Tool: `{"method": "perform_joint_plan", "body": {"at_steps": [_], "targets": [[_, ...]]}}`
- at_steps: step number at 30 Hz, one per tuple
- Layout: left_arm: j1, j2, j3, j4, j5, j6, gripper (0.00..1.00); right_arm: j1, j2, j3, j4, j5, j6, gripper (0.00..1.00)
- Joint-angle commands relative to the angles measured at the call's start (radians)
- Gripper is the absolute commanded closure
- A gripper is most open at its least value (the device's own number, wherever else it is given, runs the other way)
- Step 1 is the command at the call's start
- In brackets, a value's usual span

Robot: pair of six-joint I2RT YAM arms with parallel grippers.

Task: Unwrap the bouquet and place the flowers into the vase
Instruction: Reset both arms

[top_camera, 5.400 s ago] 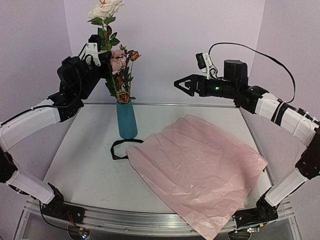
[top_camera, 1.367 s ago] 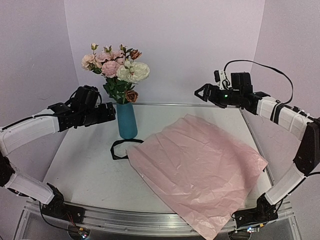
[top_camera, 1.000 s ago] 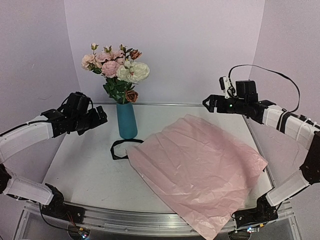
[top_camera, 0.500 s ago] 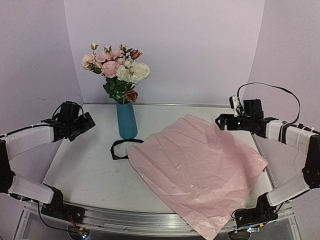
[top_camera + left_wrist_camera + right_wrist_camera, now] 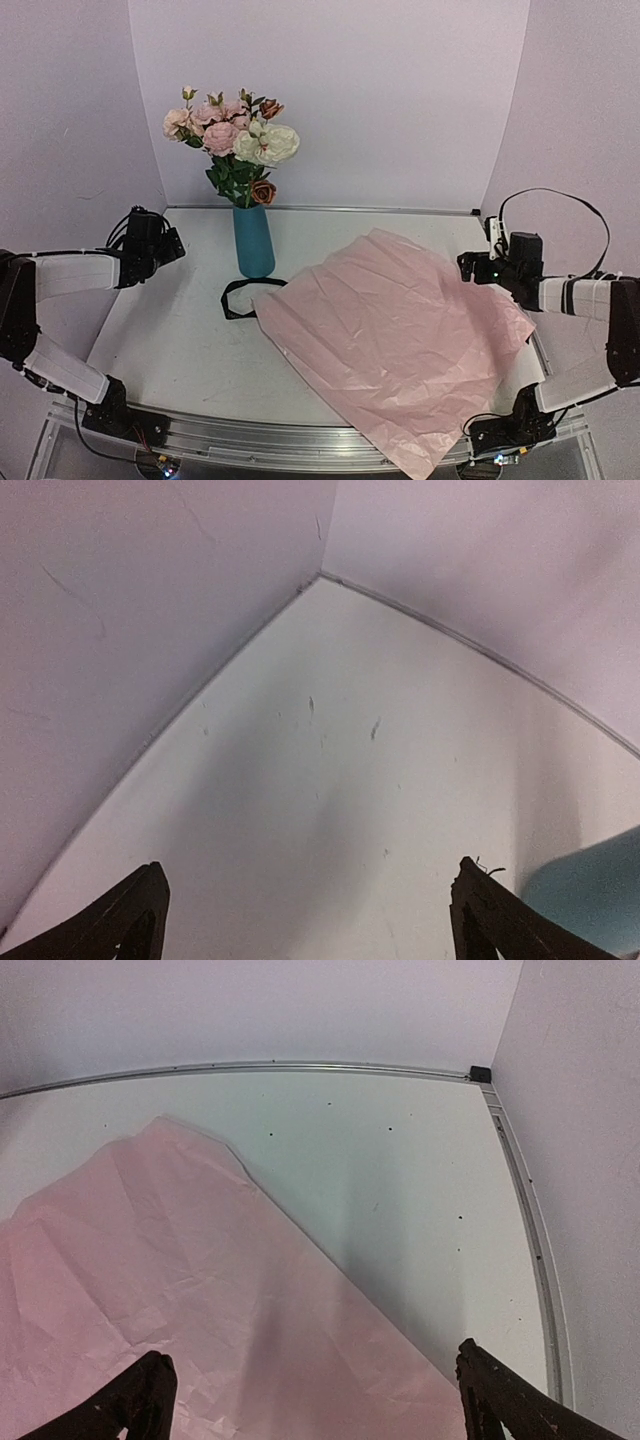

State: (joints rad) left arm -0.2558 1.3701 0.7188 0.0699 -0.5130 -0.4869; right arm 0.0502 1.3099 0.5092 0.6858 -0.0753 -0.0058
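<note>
The bouquet stands unwrapped: its pink, cream and rust flowers [image 5: 232,140] sit upright in the teal vase [image 5: 254,243] at the back left. The pink wrapping paper [image 5: 395,330] lies spread flat on the table, with the black ribbon [image 5: 240,297] looped beside the vase's foot. My left gripper [image 5: 170,245] hangs open and empty to the left of the vase. In the left wrist view the gripper [image 5: 307,900] shows only bare table between its fingers, with the vase [image 5: 590,890] at the right edge. My right gripper [image 5: 468,266] is open and empty over the paper's right corner [image 5: 200,1290].
Lilac walls close the table at the back and both sides. A metal rail [image 5: 530,1230] runs along the right edge, and the front rail [image 5: 300,440] holds both arm bases. The paper overhangs the front edge at the bottom right.
Both arms have dropped and drawn back toward their own sides: the left away from the vase, the right toward the right wall. Flowers, vase, paper and ribbon have not moved.
</note>
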Motion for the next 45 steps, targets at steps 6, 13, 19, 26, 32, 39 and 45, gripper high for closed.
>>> {"method": "perform_joint_plan", "body": {"at_steps": [6,13,19,26,32,39,45], "targets": [[0.038,0.055,-0.157,0.434,-0.058,0.253,0.01,-0.016,0.078,-0.113,0.399,0.068,-0.026,0.03],[0.065,0.140,-0.250,0.715,0.047,0.419,0.01,-0.015,0.137,-0.206,0.640,0.075,-0.040,0.05],[0.111,0.199,-0.363,0.942,0.192,0.436,0.01,-0.016,0.195,-0.261,0.792,0.029,-0.055,0.05],[0.129,0.276,-0.429,1.108,0.335,0.479,0.00,-0.016,0.204,-0.265,0.817,0.029,-0.051,0.02],[0.153,0.292,-0.406,1.094,0.369,0.467,0.01,-0.027,0.217,-0.211,0.733,0.005,-0.048,0.02],[0.153,0.285,-0.412,1.093,0.366,0.465,0.00,-0.027,0.211,-0.216,0.729,0.012,-0.049,0.02],[0.153,0.286,-0.412,1.093,0.364,0.465,0.00,-0.027,0.212,-0.216,0.729,0.011,-0.049,0.02]]}}
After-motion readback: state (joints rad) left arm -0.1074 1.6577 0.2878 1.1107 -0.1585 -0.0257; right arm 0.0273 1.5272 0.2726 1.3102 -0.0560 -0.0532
